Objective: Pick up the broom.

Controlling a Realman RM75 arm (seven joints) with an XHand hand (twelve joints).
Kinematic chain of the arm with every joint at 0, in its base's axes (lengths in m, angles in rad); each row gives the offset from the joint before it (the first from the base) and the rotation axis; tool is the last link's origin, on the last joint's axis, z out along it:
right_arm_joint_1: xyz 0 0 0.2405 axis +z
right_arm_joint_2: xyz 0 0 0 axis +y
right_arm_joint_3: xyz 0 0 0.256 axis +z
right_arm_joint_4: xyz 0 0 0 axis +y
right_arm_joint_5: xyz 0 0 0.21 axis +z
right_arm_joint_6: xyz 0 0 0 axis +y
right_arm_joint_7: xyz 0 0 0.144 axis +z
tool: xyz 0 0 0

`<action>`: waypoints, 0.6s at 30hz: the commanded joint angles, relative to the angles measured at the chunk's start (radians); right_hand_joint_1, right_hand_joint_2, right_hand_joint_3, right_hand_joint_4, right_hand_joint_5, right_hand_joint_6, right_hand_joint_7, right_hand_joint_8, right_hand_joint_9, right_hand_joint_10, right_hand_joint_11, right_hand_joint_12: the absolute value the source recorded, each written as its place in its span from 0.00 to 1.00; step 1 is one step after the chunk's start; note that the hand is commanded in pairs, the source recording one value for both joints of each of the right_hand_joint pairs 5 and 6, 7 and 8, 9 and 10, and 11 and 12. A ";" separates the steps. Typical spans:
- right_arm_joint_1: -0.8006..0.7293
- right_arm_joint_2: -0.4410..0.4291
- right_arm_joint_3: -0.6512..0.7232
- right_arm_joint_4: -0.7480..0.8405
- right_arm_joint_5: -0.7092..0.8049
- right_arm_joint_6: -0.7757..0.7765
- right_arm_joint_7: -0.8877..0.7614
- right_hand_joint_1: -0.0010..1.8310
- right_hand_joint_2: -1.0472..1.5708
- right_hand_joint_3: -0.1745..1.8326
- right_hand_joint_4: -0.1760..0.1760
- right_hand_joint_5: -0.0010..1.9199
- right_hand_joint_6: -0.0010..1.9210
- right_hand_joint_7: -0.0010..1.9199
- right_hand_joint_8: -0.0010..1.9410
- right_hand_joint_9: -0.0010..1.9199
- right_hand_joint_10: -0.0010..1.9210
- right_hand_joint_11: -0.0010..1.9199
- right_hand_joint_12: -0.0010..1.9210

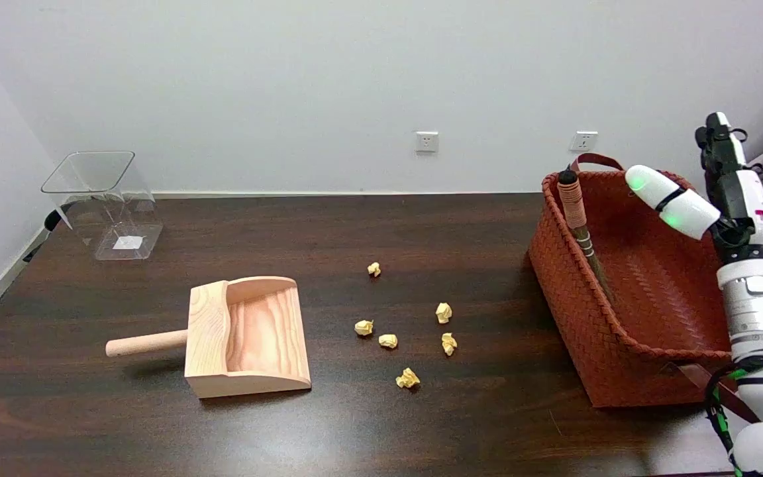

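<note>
Broom propped inside woven rust-red basket, handle leaning on far-left rim, dark tip up, long axis slanting down toward basket floor. Lies left of right hand, raised over basket's right side. Hand seen edge-on; open. Handle slim, round, banded; basket weave coarse.

The broom shows its handle and part of its bound bristles; its lower end is hidden behind the basket wall. The right hand is seen edge-on, its fingers open. The picture's lower edge crops the arm.
</note>
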 commanded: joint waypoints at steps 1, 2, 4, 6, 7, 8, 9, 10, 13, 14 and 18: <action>0.021 0.005 0.122 0.034 -0.014 -0.292 -0.005 0.41 0.69 0.10 0.50 0.00 0.00 0.06 0.06 0.00 0.00 0.00 0.00; 0.027 0.009 0.122 0.032 -0.014 -0.303 -0.005 0.41 0.69 0.10 0.50 0.00 0.00 0.06 0.06 0.00 0.00 0.00 0.00; 0.036 0.013 0.122 0.028 -0.014 -0.316 -0.006 0.41 0.70 0.10 0.50 0.00 0.00 0.06 0.06 0.00 0.00 0.00 0.00; 0.048 0.019 0.121 0.025 -0.014 -0.338 -0.006 0.41 0.70 0.10 0.50 0.00 0.00 0.06 0.06 0.00 0.00 0.00 0.00; 0.056 0.024 0.121 0.023 -0.014 -0.353 -0.006 0.41 0.70 0.10 0.50 0.00 0.00 0.06 0.06 0.00 0.00 0.00 0.00; 0.064 0.027 0.119 0.022 -0.014 -0.372 -0.006 0.41 0.70 0.11 0.50 0.00 0.00 0.06 0.06 0.00 0.00 0.00 0.00; 0.070 0.030 0.118 0.020 -0.014 -0.384 -0.006 0.41 0.70 0.11 0.50 0.00 0.00 0.06 0.06 0.00 0.00 0.00 0.00; 0.077 0.034 0.116 0.018 -0.013 -0.400 -0.002 0.41 0.70 0.11 0.50 0.00 0.00 0.06 0.06 0.00 0.00 0.00 0.00; 0.100 0.040 0.110 0.013 -0.008 -0.442 0.002 0.40 0.71 0.12 0.50 0.00 0.00 0.07 0.07 0.00 0.00 0.00 0.00; 0.105 0.041 0.109 0.013 -0.007 -0.451 0.002 0.40 0.71 0.12 0.50 0.00 0.00 0.07 0.07 0.00 0.00 0.00 0.00; 0.132 0.041 0.101 0.009 -0.008 -0.495 0.002 0.39 0.72 0.13 0.50 0.00 0.00 0.07 0.07 0.00 0.00 0.00 0.00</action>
